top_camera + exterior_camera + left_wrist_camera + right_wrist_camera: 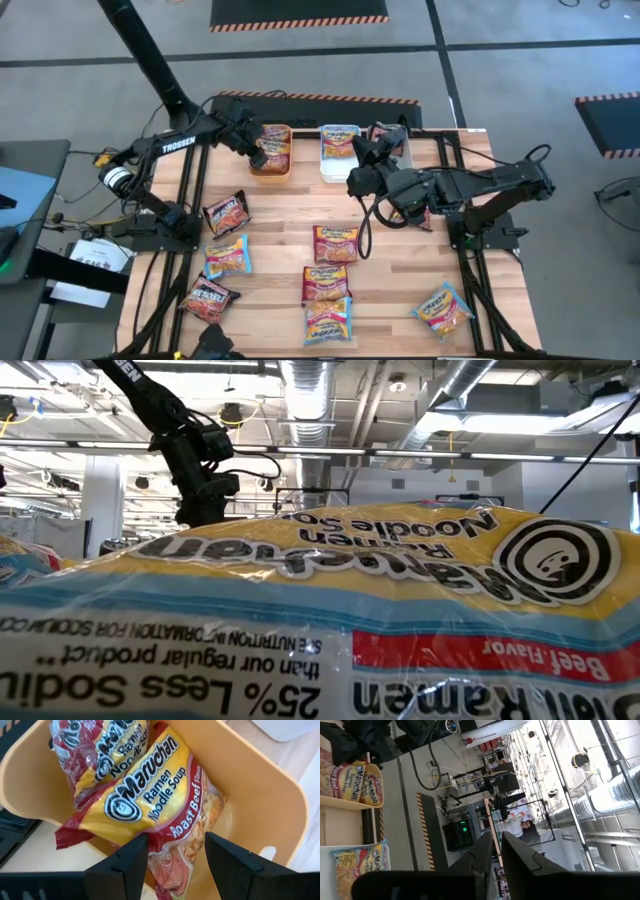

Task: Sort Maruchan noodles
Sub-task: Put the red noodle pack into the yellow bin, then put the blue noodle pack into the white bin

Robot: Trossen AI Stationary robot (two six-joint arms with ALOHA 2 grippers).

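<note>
Two red-and-yellow Maruchan packets (pixel 145 795) lie in the orange bin (pixel 272 150) near the far edge. My left gripper (pixel 175 855) is open and hovers over them, one finger on each side of the upper packet's end. I cannot tell whether it touches the packet. One more packet lies in the white bin (pixel 340 150). Several packets lie flat on the table, among them a maroon one (pixel 226 212) and an orange one (pixel 336 243). My right gripper (pixel 496 847) is shut, holds nothing, and points off the far edge between the white bin and the grey bin (pixel 400 145).
A blue-and-yellow packet (pixel 320 610) lies right in front of the low camera and blocks most of that view. The left arm (pixel 200 470) shows above it. More packets lie along the near edge (pixel 328 320) and at the near right (pixel 441 308). Bare wood lies between bins and packets.
</note>
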